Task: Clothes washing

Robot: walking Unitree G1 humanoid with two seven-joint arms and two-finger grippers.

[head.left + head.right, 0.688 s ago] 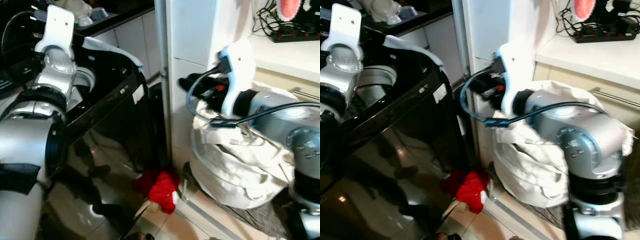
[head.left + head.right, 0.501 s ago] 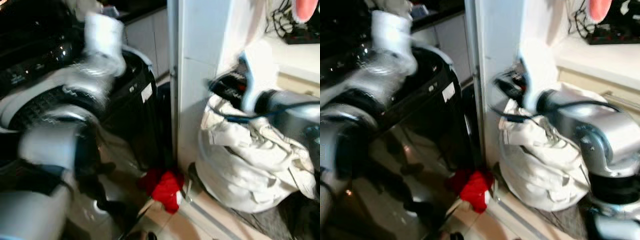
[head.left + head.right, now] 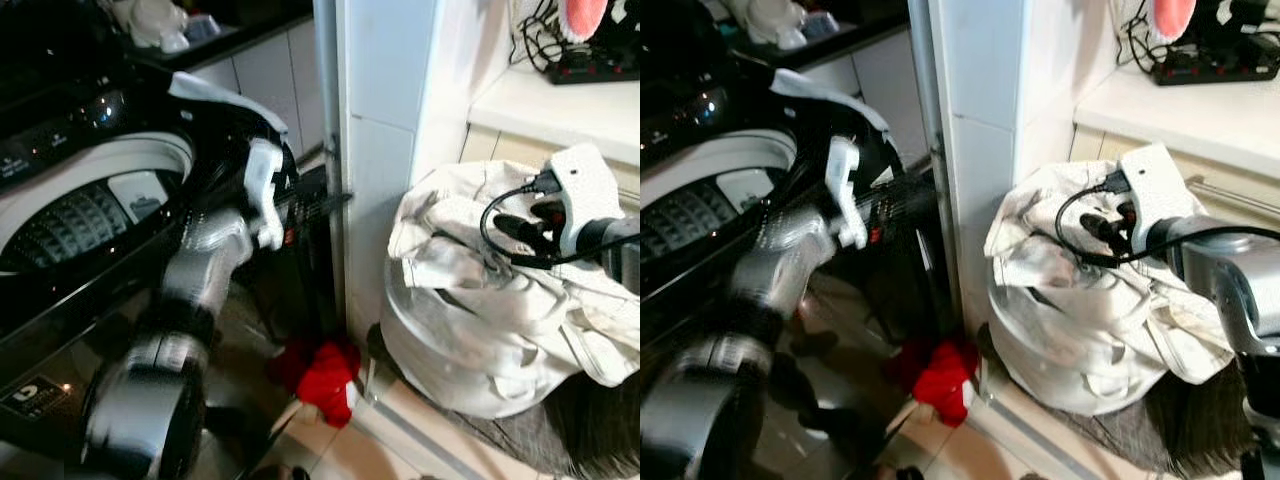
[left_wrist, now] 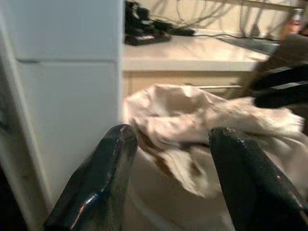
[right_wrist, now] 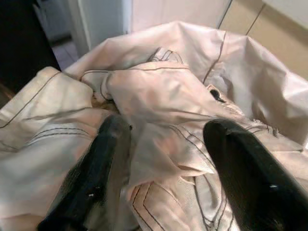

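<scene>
A narrow floor gap separates the black washing machine (image 3: 90, 250) from the white wall corner (image 3: 385, 150); a red cloth (image 3: 325, 372) lies on the tiles in that gap. The white laundry basket (image 3: 450, 360), heaped with cream clothes (image 3: 470, 280), stands against the corner beneath the counter edge (image 3: 540, 110). The washer drum (image 3: 70, 205) is open at the top. The left arm reaches across the washer front, its left gripper (image 4: 168, 163) spread apart and empty, aimed toward the heap. The right gripper (image 5: 163, 154) hovers just above the clothes, fingers (image 5: 103, 163) parted, holding nothing. The right wrist view reveals seams and folds of the garments; the left wrist view shows a power strip (image 4: 144, 36) on the counter.
</scene>
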